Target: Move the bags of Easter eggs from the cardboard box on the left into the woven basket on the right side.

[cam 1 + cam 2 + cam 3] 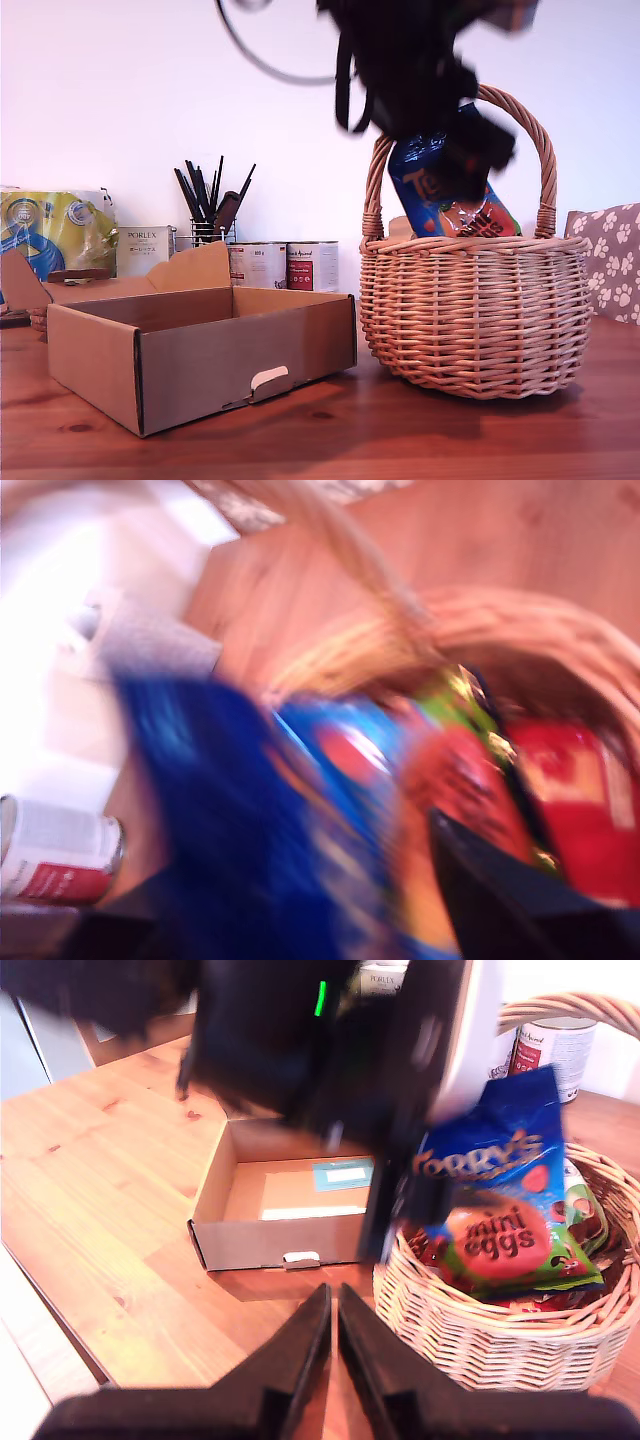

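Note:
The glossy blue Terry's bag (450, 195) stands tilted under the handle of the woven basket (475, 310), its lower end inside the rim. My first gripper (468, 150), blurred by motion, is shut on the bag's upper part. The first wrist view shows the blue bag (250, 820) close up, a dark finger (500, 900) beside it and a red-labelled bag (580, 820) in the basket. The cardboard box (200, 360) at the exterior view's left shows no bags inside (290, 1195). My second gripper (333, 1295) hovers shut above the table in front of box and basket.
Behind the box stand two tins (285, 265), a pen holder (210, 215), a white carton (145, 250) and a yellow-and-blue plastic pack (55, 230). A paw-print cushion (610, 260) is at the exterior view's right. The table edge (60, 1330) lies near my second gripper.

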Motion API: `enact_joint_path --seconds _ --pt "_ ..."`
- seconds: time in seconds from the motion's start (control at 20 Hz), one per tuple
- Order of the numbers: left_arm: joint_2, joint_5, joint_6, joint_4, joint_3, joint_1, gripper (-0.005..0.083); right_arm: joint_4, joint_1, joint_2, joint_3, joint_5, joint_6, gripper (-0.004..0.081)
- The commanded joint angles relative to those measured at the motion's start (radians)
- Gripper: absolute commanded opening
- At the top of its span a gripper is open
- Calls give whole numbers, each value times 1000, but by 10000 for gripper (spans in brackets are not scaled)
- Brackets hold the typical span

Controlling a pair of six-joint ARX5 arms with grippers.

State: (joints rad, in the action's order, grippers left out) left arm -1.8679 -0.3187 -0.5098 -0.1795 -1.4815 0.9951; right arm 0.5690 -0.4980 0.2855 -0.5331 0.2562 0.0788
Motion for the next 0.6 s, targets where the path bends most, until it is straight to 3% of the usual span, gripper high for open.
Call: enact_joint_path --seconds 0.0,0.25,0.35,0.45,0.55 --pt "59 5 26 -26 6 7 567 -8 1 4 20 7 2 -13" --pt "190 56 122 -199 6 6 565 -8 1 4 17 7 2 -13" --pt "235 89 177 -281 6 2 514 -9 1 4 17 6 2 -13" --pt "264 135 204 -365 7 -8 347 -9 1 4 17 6 1 -13" --pt "272 178 248 -447 8 -31 58 -10 1 4 17 0 0 -13"
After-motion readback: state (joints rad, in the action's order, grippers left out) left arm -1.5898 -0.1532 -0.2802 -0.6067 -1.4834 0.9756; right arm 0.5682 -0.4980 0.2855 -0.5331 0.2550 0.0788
